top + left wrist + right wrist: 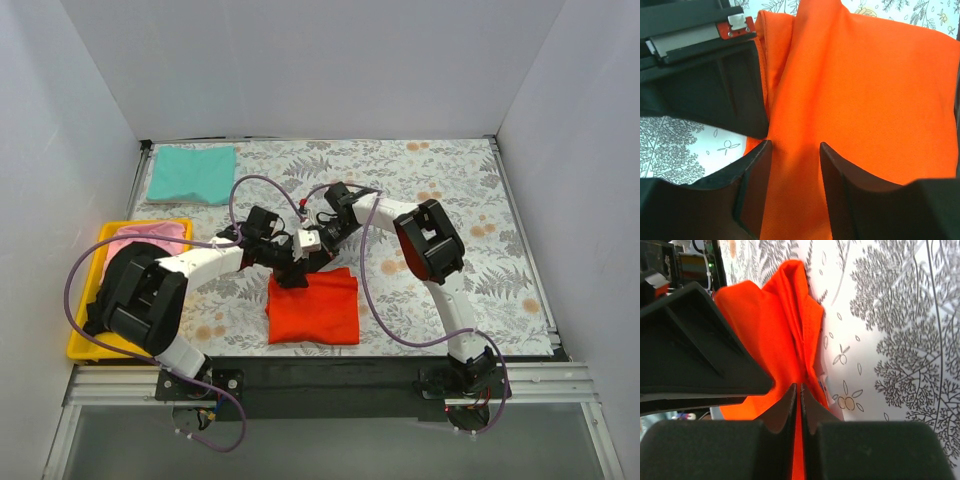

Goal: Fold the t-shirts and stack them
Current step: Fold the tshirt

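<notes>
The orange-red t-shirt (312, 310) lies folded on the floral cloth near the front middle, and its far edge is bunched up into a ridge. My right gripper (322, 252) is shut on that raised edge; the right wrist view shows a thin layer of orange cloth (790, 315) pinched between its jaws (798, 387). My left gripper (292, 272) is open, its jaws (794, 147) astride the ridge of the shirt (865, 90), close beside the right gripper. A teal t-shirt (192, 173) lies folded at the back left. A pink t-shirt (150, 236) lies in the tray. The black t-shirt is in the tray too, partly hidden by my left arm.
A yellow plastic tray (80, 345) sits at the left edge, partly hidden by my left arm. The grey floral-patterned cloth (460, 200) covers the table. White walls close in the left, back and right sides.
</notes>
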You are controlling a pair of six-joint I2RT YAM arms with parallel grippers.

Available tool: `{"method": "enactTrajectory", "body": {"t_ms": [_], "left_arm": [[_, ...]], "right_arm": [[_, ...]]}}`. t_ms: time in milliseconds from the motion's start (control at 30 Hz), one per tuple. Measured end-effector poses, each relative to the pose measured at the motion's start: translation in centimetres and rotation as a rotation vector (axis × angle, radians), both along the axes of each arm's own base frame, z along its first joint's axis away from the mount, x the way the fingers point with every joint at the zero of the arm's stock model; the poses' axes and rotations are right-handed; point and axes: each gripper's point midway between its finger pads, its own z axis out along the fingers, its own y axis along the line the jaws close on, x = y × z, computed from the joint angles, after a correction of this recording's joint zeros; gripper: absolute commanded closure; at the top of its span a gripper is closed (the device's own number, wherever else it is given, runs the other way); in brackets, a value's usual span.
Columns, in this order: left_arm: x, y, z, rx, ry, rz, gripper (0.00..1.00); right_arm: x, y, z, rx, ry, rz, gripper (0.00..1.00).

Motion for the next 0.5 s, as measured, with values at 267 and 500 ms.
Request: {"method": "enactTrajectory", "body": {"t_ms": [267, 500], "left_arm": [[-0.1, 0.0, -0.2, 0.005, -0.001, 0.008, 1.0], [-0.2, 0.4, 1.7, -0.037, -0.091, 0.051, 1.0]], "right_arm": [[-1.3, -0.8, -1.3, -0.015, 0.067, -0.001, 0.92], [-2.2, -1.3, -1.9, -0.022, 0.098, 0.002, 0.93]]}}
